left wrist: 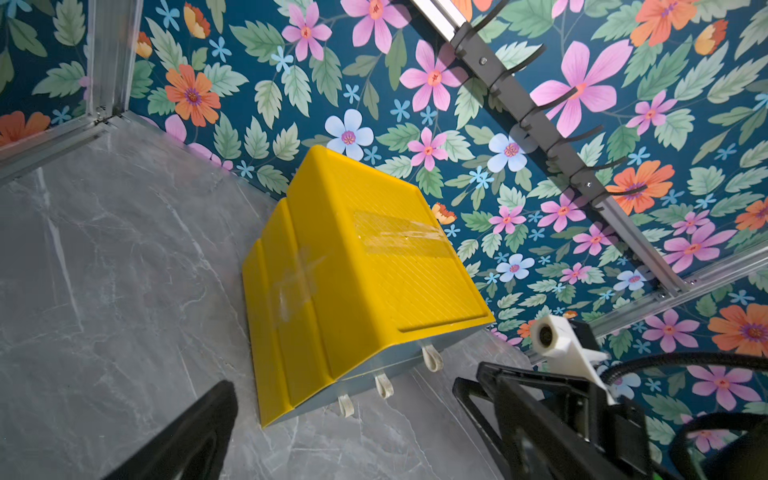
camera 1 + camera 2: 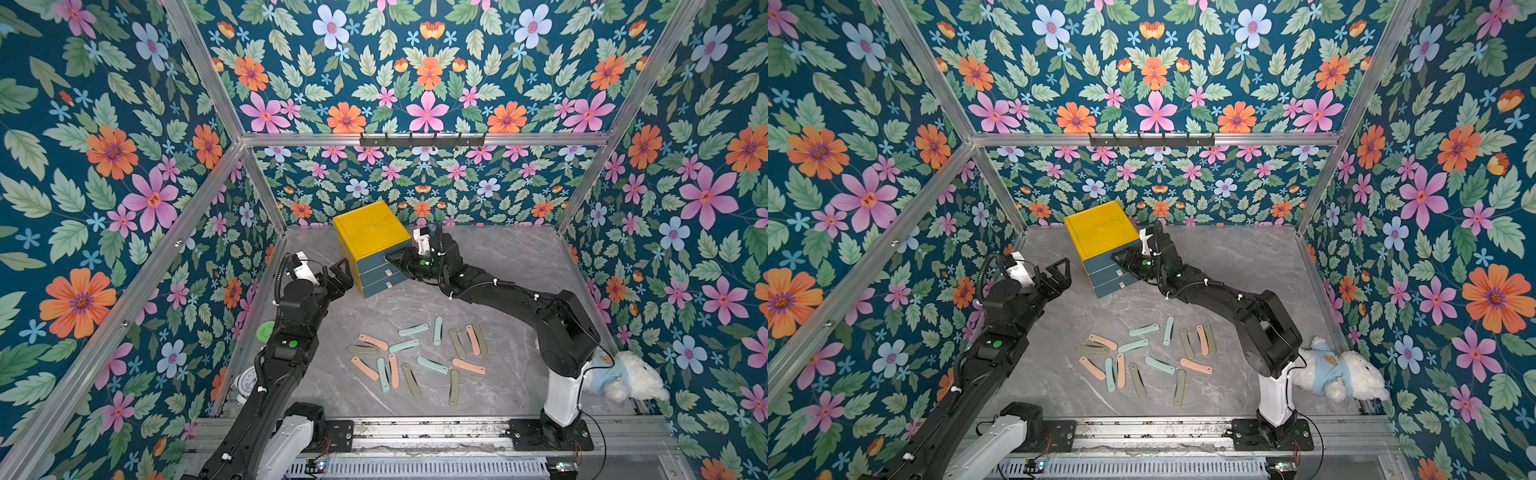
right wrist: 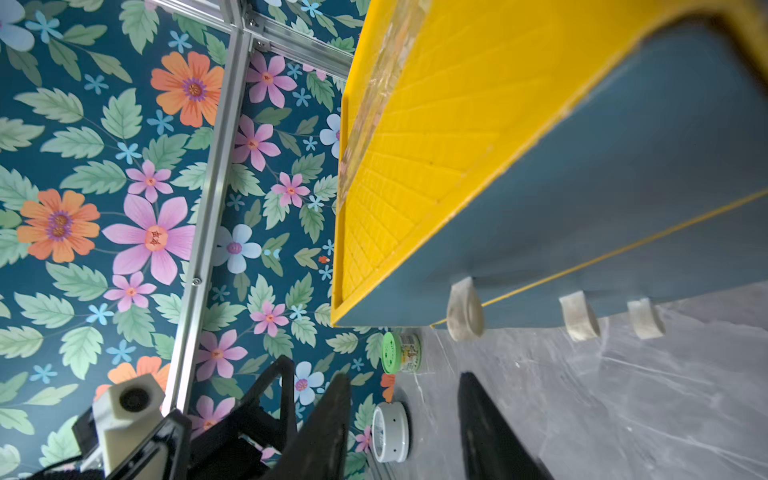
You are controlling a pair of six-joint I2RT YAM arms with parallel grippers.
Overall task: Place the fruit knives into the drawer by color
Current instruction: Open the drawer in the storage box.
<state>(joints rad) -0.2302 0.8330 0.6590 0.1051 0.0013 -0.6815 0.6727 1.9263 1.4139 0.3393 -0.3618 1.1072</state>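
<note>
The drawer (image 2: 368, 235) is a yellow cabinet with three shut teal fronts (image 2: 380, 276), standing at the back of the table. Several fruit knives (image 2: 415, 357), pink, mint and olive, lie scattered on the table in front of it, also seen in the other top view (image 2: 1144, 359). My right gripper (image 2: 392, 262) is at the top drawer's front. In the right wrist view it (image 3: 404, 376) is partly open and closing, with nothing between its fingers, and the top pull tab (image 3: 465, 307) is just ahead of them. My left gripper (image 2: 347, 276) stands wide open beside the cabinet's left side, holding nothing.
A white plush toy (image 2: 623, 374) lies by the right arm's base. A green can (image 2: 264, 332) and a white round clock (image 2: 245, 380) sit along the left wall. A black hook rail (image 2: 422, 140) hangs on the back frame.
</note>
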